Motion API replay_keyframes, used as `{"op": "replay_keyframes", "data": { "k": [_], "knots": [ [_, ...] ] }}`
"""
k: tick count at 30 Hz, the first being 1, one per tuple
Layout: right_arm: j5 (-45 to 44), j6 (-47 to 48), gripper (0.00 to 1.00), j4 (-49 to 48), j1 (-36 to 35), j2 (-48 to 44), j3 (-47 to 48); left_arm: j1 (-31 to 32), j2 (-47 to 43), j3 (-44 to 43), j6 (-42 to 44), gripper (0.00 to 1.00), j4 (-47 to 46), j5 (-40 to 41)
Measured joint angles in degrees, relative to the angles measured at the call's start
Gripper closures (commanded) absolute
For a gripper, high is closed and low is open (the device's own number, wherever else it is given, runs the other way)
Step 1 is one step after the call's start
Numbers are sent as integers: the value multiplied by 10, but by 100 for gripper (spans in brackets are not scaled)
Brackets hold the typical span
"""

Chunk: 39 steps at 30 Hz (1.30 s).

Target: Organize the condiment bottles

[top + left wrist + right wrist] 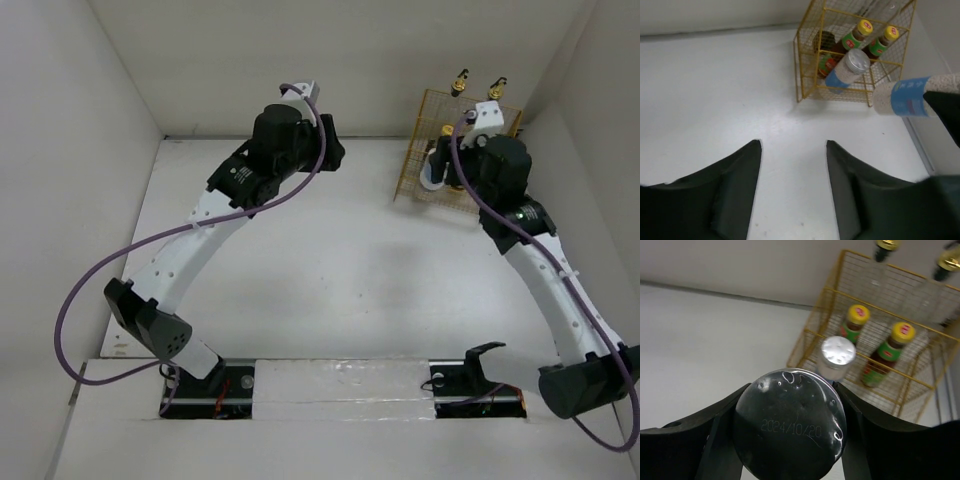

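- The white tabletop [330, 270] carries everything. The only storage on it stands at the far right corner, so both arms stretch toward the far side.
- One yellow wire rack [432, 115] stands against the far right wall. It seems to step up in rows toward the back, which would keep each pair of bottles visible and easy to reach.
- There are two claws. The left claw [792, 145] hangs half open over bare tabletop with nothing between its fingers. It sits left of the rack, probably keeping out of the way.
- The right claw [792, 387] is closed around a jar, with one finger on each side of it, just in front of the rack.
- Two tall clear glass bottles [461, 82] with gold spouts stand in the rack's rearmost row. That suits them, since as the tallest they hide nothing from there.
- Two dark sauce bottles [857, 317] with yellow caps sit side by side in the middle row, leaning back.
- There are two blue-labelled jars. One racked jar [838, 352] lies tilted in the front row with its silver lid facing outward.
- The other, the held jar [790, 427], lies on its side in the right claw. A date-stamped silver end faces the wrist camera. It is near the rack but not yet inside.
- That makes five of the six bottles racked. The open spot beside the racked jar looks like where the last one belongs.
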<state>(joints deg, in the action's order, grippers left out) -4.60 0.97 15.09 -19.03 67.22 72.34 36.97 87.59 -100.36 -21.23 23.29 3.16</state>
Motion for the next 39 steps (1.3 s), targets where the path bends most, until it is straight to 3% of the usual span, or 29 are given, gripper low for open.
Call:
{"op": "replay_keyframes", "data": {
  "k": [2,3,5,6,8,14,29,34,35,38,39],
  "knots": [
    [-9,-5,77,21,44,-2,10,1,1,4,0,73,-3,-15],
    [-13,-6,77,31,67,3,14,1,1,6,3,71,-4,-21],
    [-14,-8,77,50,107,25,27,1,1,6,6,58,-9,-31],
    [-14,-8,77,57,125,42,36,1,1,7,7,37,-12,-34],
    [-16,-8,78,69,163,92,61,1,1,12,8,19,-17,-41],
    [14,-10,77,56,226,170,78,0,2,27,7,2,-22,-52],
    [54,-15,75,-7,250,243,82,0,2,60,7,1,-24,-35],
    [57,-17,62,-27,250,282,56,0,2,61,12,1,-20,-25],
    [58,-17,50,-28,250,290,53,0,2,61,12,1,-19,-23],
    [59,-19,29,-35,250,309,46,0,2,61,13,1,-13,-21],
    [59,-19,17,-36,250,312,44,0,2,61,13,1,-10,-19]
  ]
}}
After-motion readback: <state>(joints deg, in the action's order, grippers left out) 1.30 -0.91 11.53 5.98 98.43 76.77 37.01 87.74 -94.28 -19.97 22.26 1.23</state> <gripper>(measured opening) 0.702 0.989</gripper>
